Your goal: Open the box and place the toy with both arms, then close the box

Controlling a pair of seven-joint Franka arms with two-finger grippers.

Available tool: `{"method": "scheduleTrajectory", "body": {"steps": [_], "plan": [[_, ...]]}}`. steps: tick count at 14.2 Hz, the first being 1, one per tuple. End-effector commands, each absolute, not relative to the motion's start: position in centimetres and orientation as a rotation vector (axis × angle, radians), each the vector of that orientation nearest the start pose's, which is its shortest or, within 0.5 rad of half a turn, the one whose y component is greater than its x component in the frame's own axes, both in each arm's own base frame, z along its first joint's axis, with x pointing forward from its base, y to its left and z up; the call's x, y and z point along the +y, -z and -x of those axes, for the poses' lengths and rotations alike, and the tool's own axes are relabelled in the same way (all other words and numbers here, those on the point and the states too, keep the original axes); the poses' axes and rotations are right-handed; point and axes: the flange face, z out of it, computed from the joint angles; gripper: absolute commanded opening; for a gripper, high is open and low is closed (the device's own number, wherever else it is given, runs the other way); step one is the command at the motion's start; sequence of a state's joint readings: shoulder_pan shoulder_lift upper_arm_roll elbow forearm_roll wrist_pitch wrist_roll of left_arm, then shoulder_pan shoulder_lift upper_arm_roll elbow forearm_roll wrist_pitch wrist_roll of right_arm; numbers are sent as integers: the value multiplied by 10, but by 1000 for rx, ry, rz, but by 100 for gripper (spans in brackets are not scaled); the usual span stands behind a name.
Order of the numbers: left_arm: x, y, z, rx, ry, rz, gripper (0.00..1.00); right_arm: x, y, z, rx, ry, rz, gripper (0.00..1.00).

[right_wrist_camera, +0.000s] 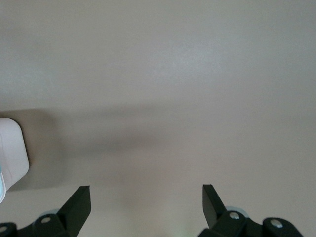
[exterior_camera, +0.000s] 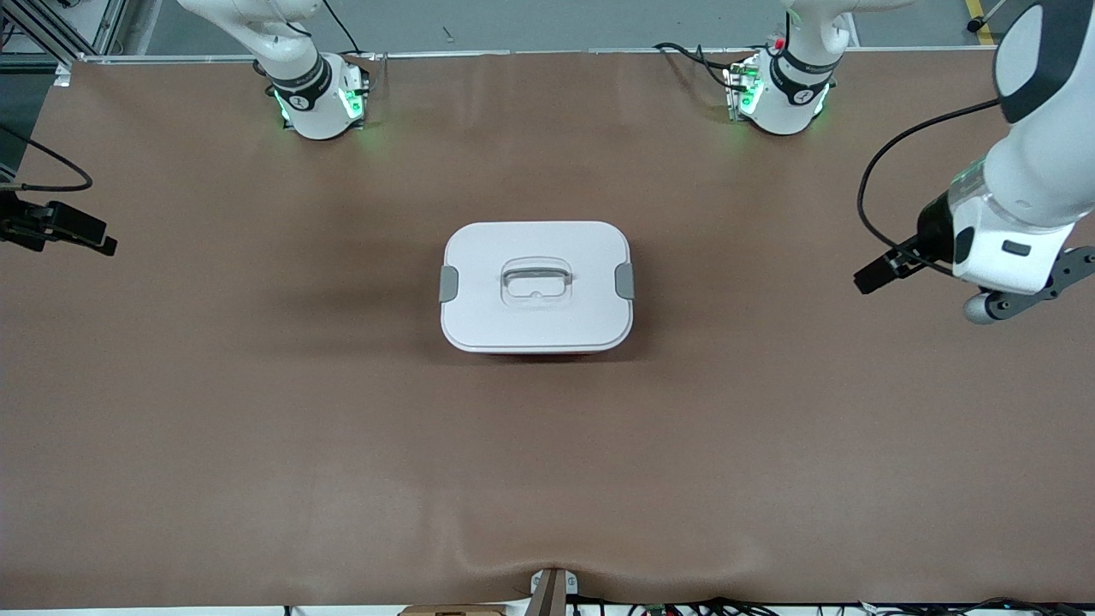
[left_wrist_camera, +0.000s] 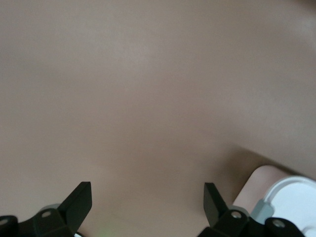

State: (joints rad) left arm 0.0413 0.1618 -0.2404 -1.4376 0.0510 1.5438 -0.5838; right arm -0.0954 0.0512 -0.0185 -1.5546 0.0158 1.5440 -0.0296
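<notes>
The box (exterior_camera: 536, 287) stands shut in the middle of the table, its white lid on, grey clips (exterior_camera: 448, 283) at both ends and a clear handle (exterior_camera: 535, 279) on top. The toy is out of view. My left gripper (left_wrist_camera: 148, 203) hangs open and empty over bare table toward the left arm's end, with a corner of the box (left_wrist_camera: 291, 197) showing in its view. My right gripper (right_wrist_camera: 146, 203) is open and empty over bare table toward the right arm's end, with the box's edge (right_wrist_camera: 11, 153) in sight. Both hands are well apart from the box.
A brown mat (exterior_camera: 257, 411) covers the table. The two arm bases (exterior_camera: 316, 98) (exterior_camera: 783, 94) stand at the table's edge farthest from the front camera. The left arm's hand (exterior_camera: 1005, 244) is at the table's end; a black cable (exterior_camera: 890, 162) loops beside it.
</notes>
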Motion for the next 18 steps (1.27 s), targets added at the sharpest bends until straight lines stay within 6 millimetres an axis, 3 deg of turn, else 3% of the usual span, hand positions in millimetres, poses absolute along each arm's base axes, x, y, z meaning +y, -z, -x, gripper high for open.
{"method": "scheduleTrajectory", "body": {"steps": [1, 6, 10, 13, 18], "plan": [[-84, -610, -583, -389, -61, 3100, 100, -62, -607, -563, 158, -80, 3122, 100], [-76, -631, -557, -177, -68, 3099, 100, -60, -608, -563, 158, -77, 3117, 100], [-48, -636, -538, -80, -90, 3118, 100, -59, -608, -563, 153, -77, 3118, 100], [-36, -639, -537, -121, -86, 3146, 100, -62, -609, -564, 158, -59, 3125, 100], [-38, -637, -542, -108, -85, 3137, 100, -57, -610, -566, 146, -39, 3122, 100]]}}
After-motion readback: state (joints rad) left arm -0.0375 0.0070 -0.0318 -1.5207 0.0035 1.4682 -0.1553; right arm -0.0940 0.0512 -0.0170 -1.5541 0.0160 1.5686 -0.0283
